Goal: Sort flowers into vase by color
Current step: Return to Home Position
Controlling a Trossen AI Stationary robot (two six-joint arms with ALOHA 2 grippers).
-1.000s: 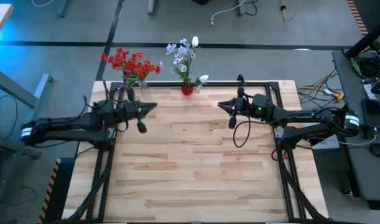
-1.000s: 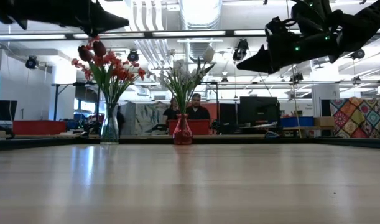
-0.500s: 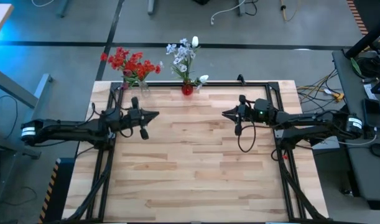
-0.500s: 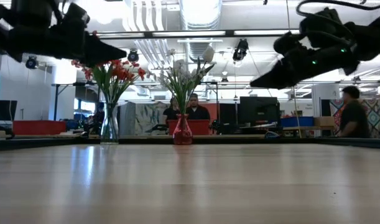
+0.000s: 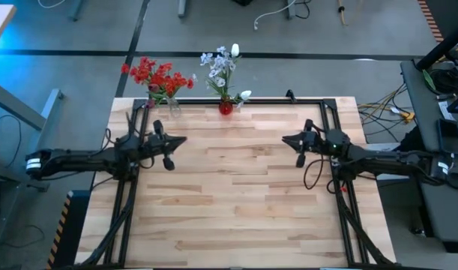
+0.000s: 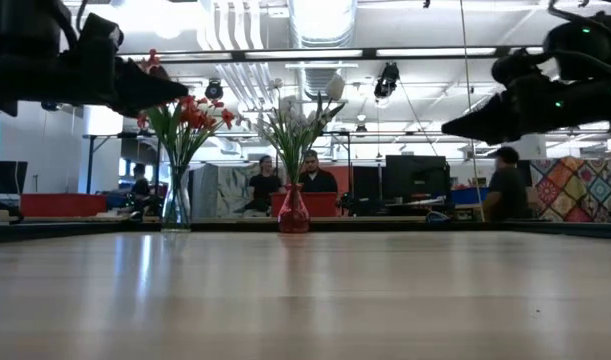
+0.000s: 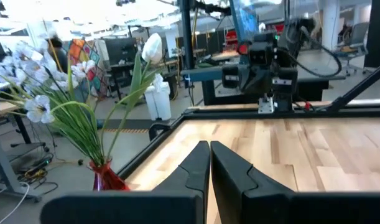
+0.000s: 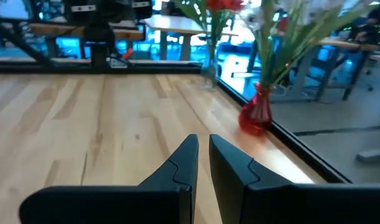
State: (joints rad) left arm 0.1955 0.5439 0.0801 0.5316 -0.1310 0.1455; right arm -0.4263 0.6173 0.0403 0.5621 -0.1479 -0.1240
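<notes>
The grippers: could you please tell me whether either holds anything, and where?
Nothing is held; the left gripper and the right gripper are both shut on nothing.

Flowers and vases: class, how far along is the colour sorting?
Done: the bright red flowers stand in the transparent glass vase, the white and pale-blue flowers in the small red vase. In hand: nothing; the left gripper and right gripper hang shut over the wooden table. Left: no loose flower shows, so probably only parking the arms.
</notes>
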